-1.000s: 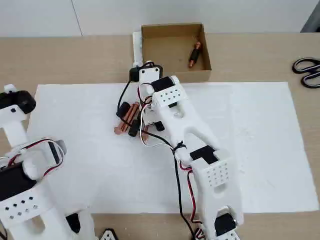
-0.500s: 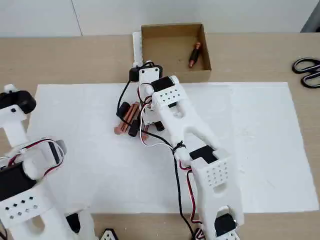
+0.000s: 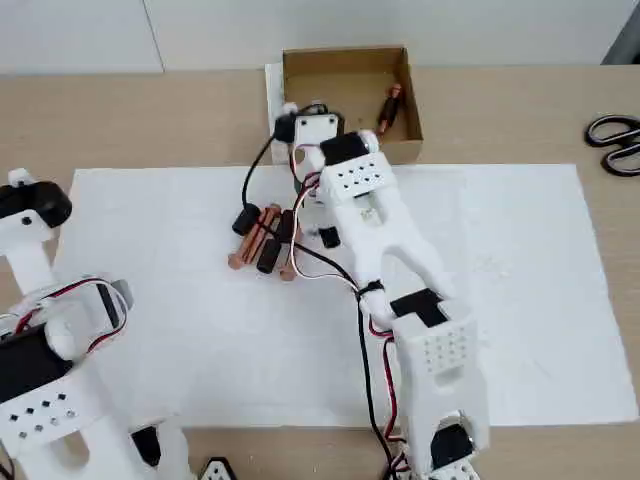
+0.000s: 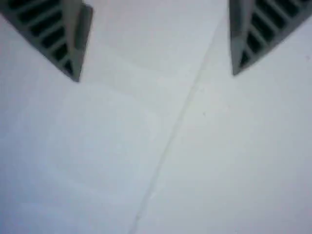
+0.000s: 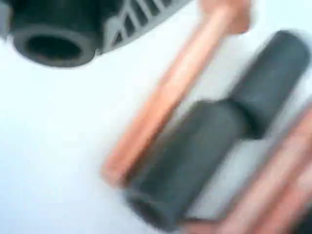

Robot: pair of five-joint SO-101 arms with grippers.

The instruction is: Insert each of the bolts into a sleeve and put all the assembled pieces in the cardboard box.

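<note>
Several copper bolts (image 3: pixel 262 232) and black sleeves (image 3: pixel 268 256) lie in a loose pile on the white paper. Up close in the right wrist view, a bolt (image 5: pixel 175 87) lies beside two sleeves (image 5: pixel 214 146). My right gripper (image 5: pixel 73 29) hangs just above this pile, shut on a black sleeve (image 5: pixel 53 41) whose open end faces the camera. In the high view the right arm (image 3: pixel 365 205) covers its fingers. One assembled piece (image 3: pixel 389 108) lies in the cardboard box (image 3: pixel 345 62). My left gripper (image 4: pixel 156 75) is open over bare paper, and its arm (image 3: pixel 60 340) sits at the lower left.
Black scissors (image 3: pixel 615 143) lie at the table's far right edge. The white paper (image 3: pixel 520 280) covers most of the table, with free room to the right of the right arm and between the two arms. Loose cables (image 3: pixel 262 175) hang by the right wrist.
The right arm has risen and shifted away from the pile toward the box, carrying the black sleeve. The left arm has not moved.
</note>
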